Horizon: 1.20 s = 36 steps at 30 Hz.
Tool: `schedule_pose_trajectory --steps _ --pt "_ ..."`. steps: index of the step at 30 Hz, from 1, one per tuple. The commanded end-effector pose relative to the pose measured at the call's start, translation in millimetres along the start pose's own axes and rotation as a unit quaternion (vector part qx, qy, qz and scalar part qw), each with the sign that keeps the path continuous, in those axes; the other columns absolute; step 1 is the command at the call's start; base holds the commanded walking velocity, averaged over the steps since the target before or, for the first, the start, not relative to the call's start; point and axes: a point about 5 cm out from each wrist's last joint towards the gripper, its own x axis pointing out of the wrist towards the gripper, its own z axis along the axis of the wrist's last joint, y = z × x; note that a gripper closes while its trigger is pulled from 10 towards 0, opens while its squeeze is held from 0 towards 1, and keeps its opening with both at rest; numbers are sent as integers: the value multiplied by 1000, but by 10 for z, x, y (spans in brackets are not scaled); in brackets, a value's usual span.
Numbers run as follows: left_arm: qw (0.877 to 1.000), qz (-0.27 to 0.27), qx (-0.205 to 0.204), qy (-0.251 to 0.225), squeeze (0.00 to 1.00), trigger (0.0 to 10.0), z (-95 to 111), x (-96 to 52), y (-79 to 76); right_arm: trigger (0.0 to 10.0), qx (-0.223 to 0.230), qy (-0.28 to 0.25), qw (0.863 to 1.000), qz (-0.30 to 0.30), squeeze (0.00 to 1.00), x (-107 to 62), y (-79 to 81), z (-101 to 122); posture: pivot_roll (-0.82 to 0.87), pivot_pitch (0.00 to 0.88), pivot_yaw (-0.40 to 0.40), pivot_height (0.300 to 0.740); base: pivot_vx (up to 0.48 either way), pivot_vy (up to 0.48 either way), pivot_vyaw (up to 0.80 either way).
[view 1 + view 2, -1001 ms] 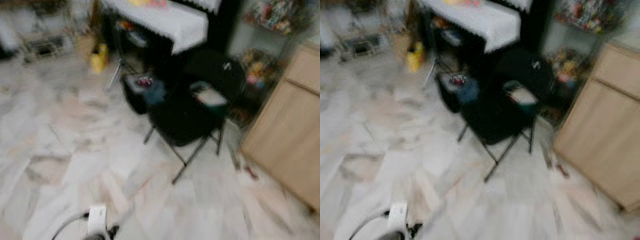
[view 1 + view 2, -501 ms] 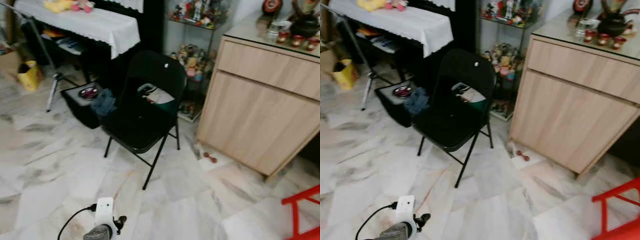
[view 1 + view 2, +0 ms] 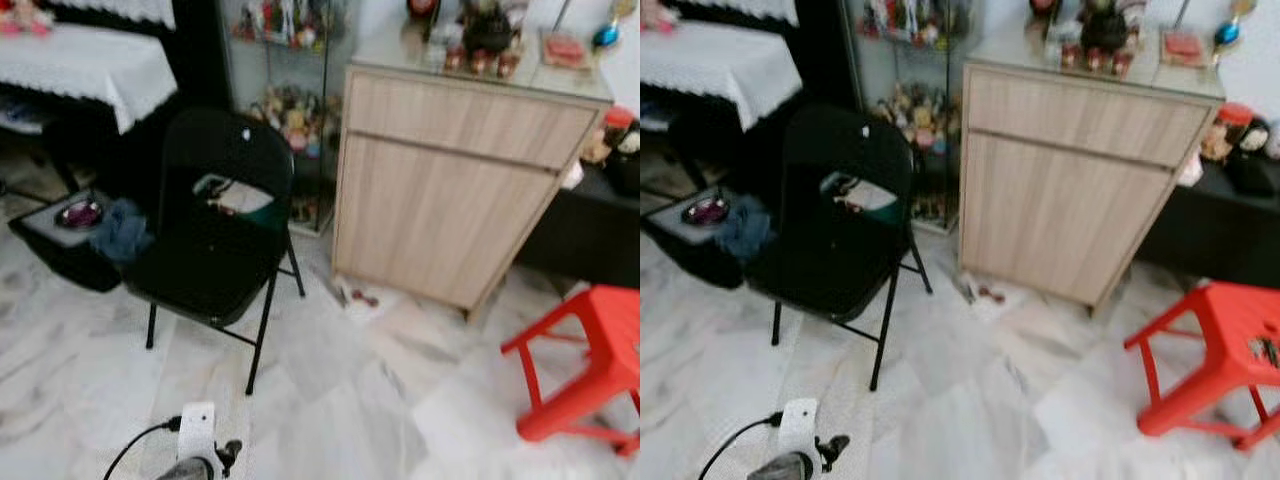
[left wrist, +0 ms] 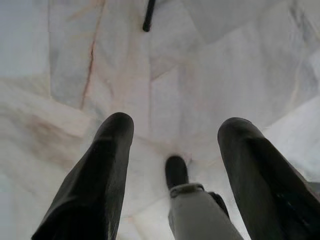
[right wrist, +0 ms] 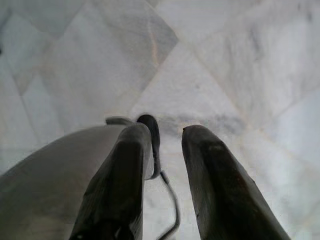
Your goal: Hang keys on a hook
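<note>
We count one black folding metal chair (image 3: pixel 205 250), one red plastic stool (image 3: pixel 590 360), one light wooden cabinet (image 3: pixel 450 190), and perhaps one white-clothed table (image 3: pixel 85 65).

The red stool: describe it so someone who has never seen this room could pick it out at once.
Start at the tall light-wood cabinet against the far wall. To its right and nearer the camera, on the pale marble floor, stands the red stool, upright on splayed legs. It is the one bright red piece; the folding chair left of the cabinet is black.

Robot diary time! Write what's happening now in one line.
phase: searching | keys on red stool | hook: unseen | left gripper: open, idle over floor | right gripper: open, idle
</note>
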Motion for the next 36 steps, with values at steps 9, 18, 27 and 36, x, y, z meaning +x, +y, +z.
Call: schedule_pose_trajectory --steps 9,18,27,36 --pt "1000 -5 7 18 0 10000 -70 -4 -42 10000 -10 9 1000 -2 0 -18 -30 -35 102 43 4 740 0 0 -350" --pt "1000 -8 14 17 0 10000 -64 -4 -36 10000 -20 18 1000 1 0 -17 -25 -47 103 49 6 740 0 -217 0" --pt "1000 -10 11 19 0 10000 -68 -4 -42 10000 -27 20 999 2 0 -17 -29 -44 102 51 5 740 0 -309 0" --pt "1000 -13 18 18 0 10000 -58 -2 -44 10000 -23 20 999 -13 0 -18 -44 -46 105 56 5 740 0 -314 0"
